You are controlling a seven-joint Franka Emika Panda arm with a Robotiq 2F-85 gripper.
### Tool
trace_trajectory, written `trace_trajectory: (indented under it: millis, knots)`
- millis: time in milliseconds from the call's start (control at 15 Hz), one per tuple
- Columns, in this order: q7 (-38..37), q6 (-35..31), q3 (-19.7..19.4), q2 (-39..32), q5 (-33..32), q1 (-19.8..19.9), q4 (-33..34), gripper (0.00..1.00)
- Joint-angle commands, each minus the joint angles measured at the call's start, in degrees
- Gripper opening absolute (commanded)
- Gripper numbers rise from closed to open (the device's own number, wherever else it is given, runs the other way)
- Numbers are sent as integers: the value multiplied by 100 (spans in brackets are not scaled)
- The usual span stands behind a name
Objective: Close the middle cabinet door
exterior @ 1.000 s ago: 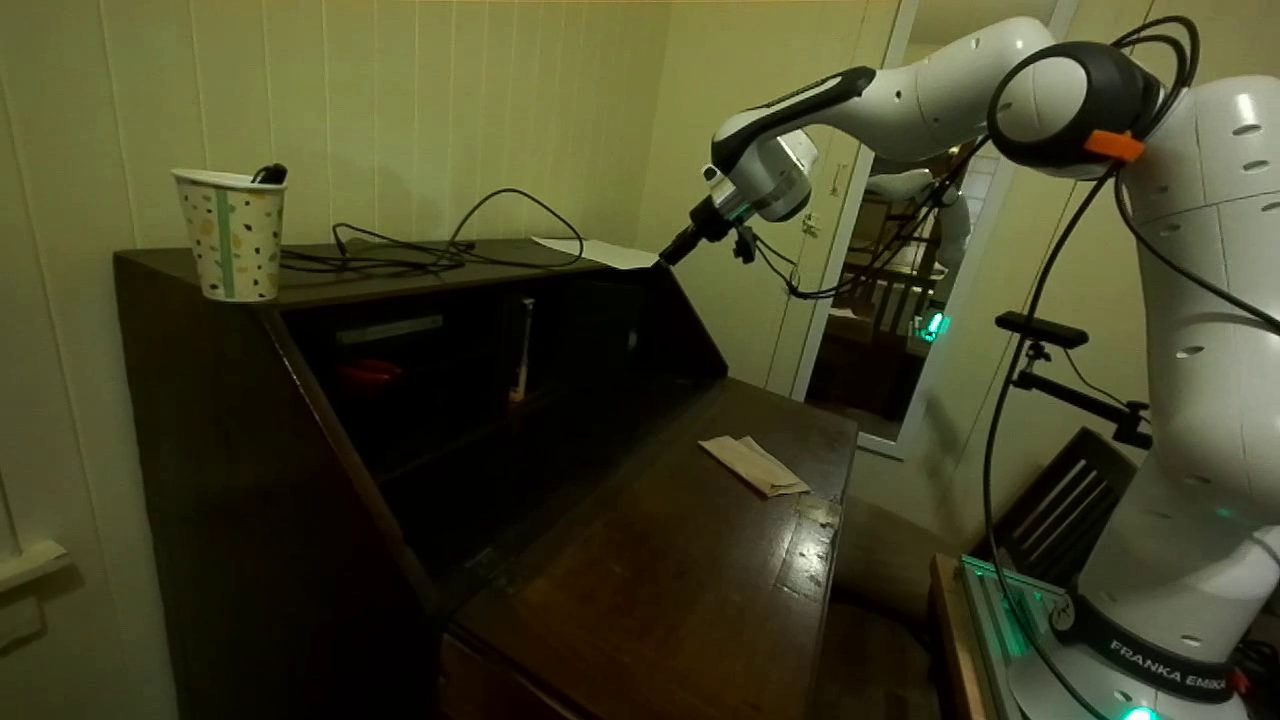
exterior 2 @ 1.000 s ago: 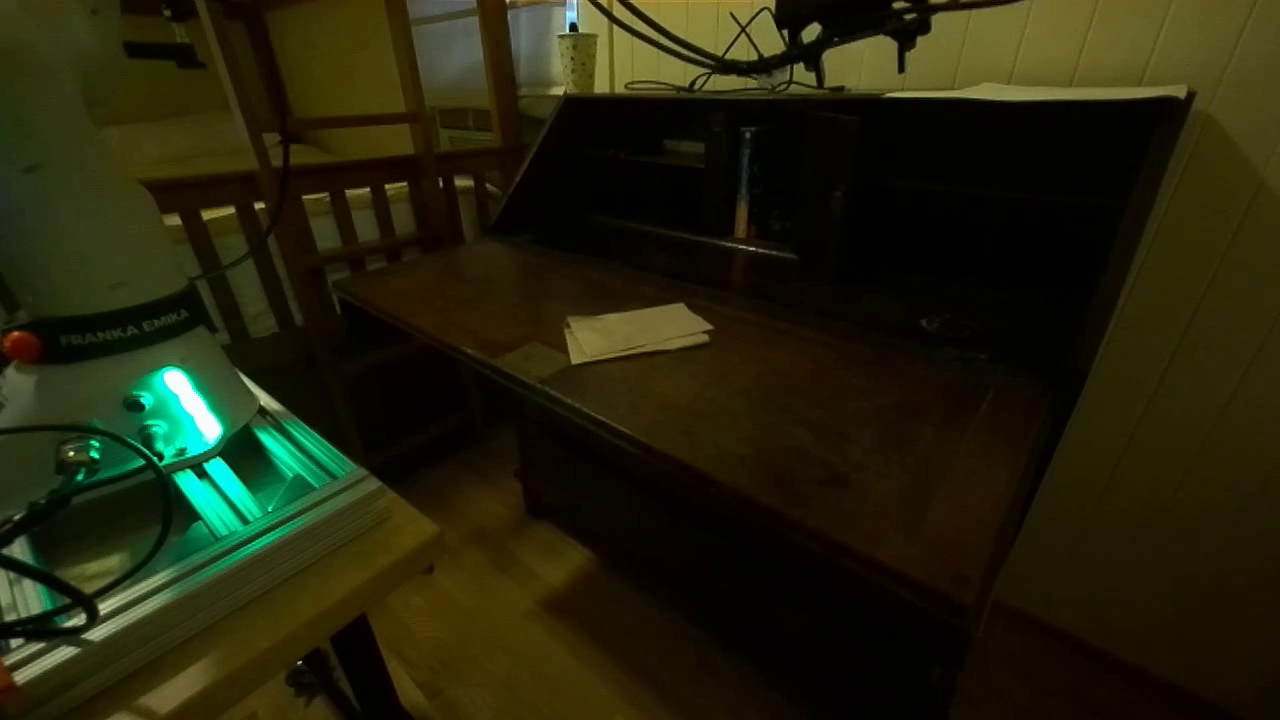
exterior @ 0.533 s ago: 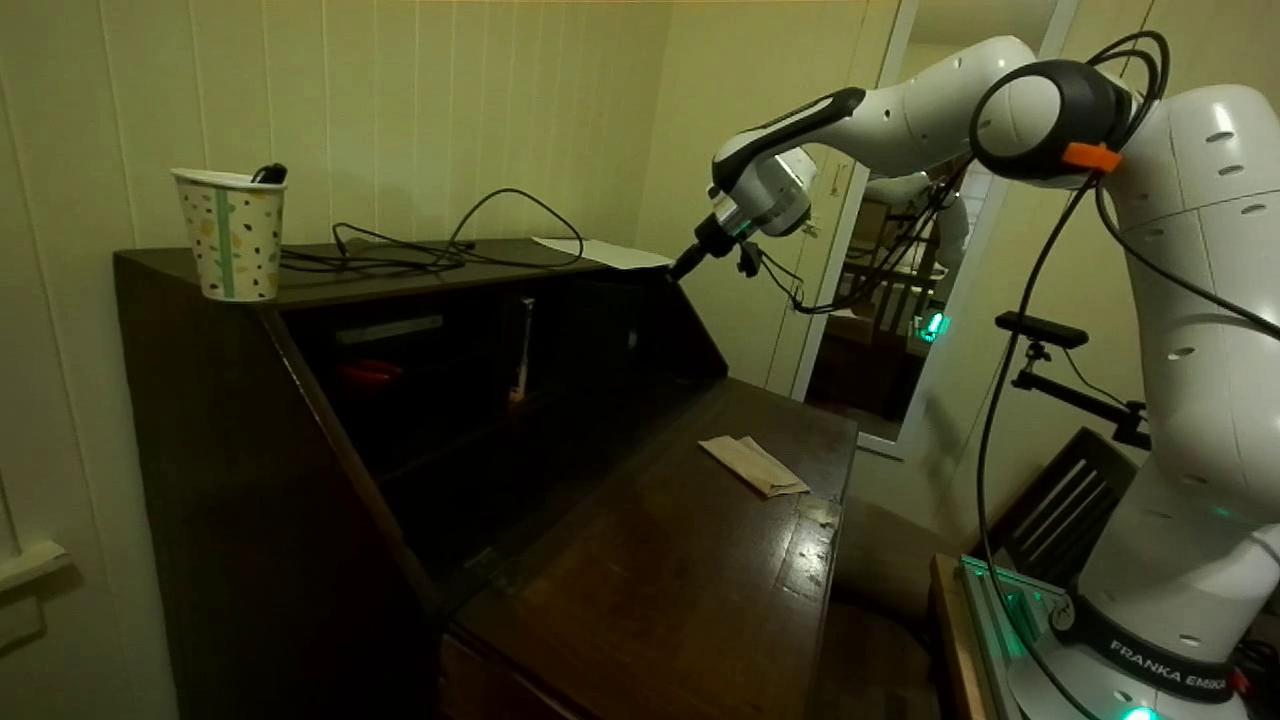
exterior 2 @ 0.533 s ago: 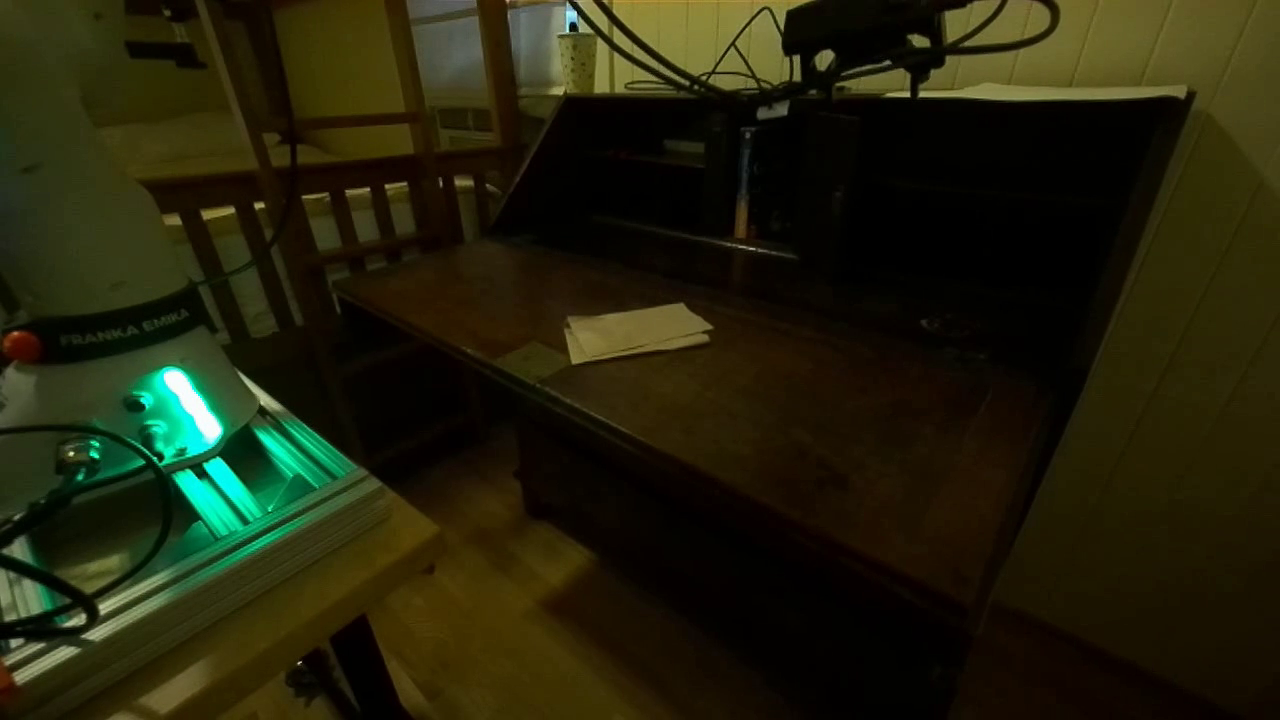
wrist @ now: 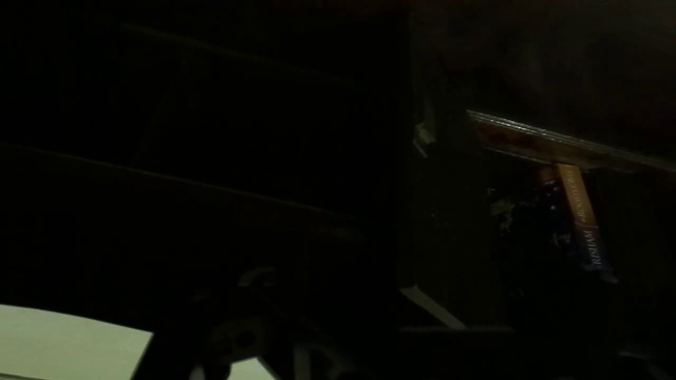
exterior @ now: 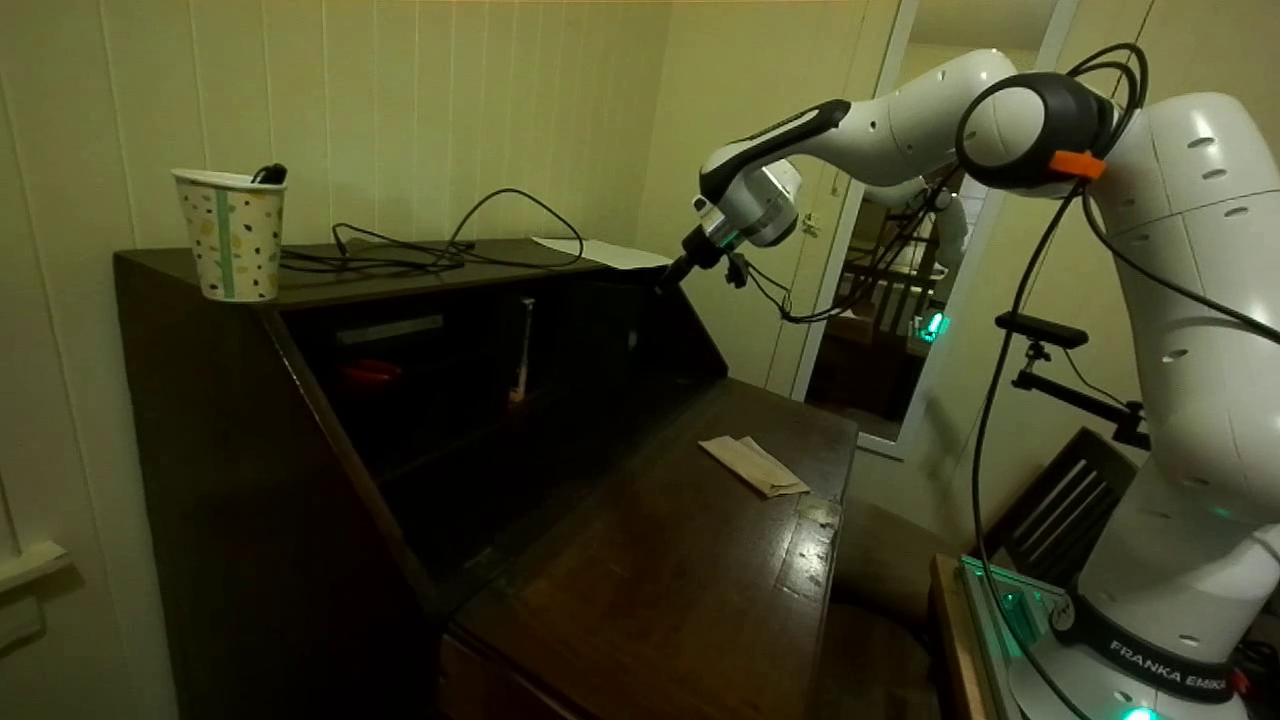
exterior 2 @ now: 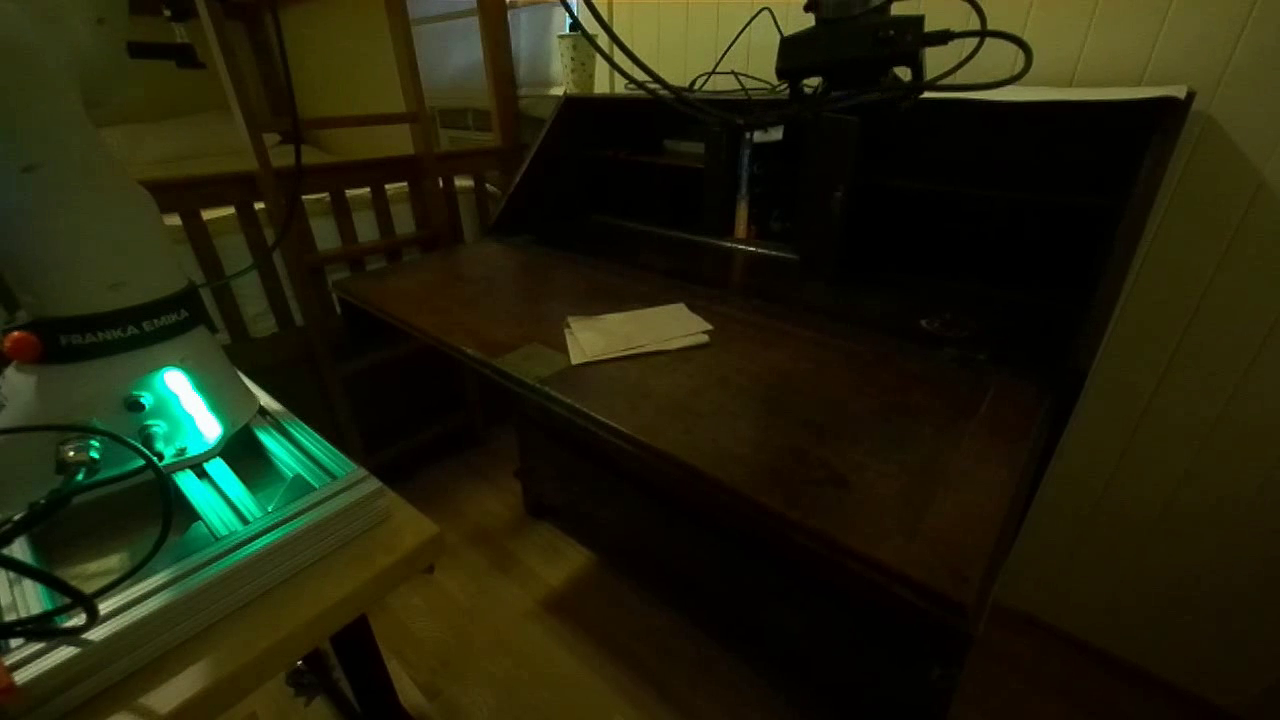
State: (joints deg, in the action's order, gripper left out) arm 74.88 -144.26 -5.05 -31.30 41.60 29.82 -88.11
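The middle cabinet door (exterior 2: 832,205) stands open beside the book (wrist: 582,216). The end effector (exterior: 665,284) angles downward above the worktop (exterior: 640,590); its grip state cannot be determined.

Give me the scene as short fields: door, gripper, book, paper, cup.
Middle cabinet door: open
Gripper: near the top edge of the desk; grip state and door contact too dark to judge
Book: standing inside the desk beside the door
Folded paper: lying on the lowered writing flap
Patterned cup: on the desk's top, dark object poking out
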Motion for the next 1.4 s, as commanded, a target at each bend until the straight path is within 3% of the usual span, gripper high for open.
trace_trajectory:
  millis: [0, 400, 933, 1333]
  knots:
    - [-6, 90, 169, -441, -1, 155, 627, 100]
    - [67, 569, 590, -745, 132, 375, 1138, 100]
    - [-194, 2246, 593, -119, 71, 352, 660, 100]
    - [-384, 3666, 412, -21, 67, 138, 860, 100]
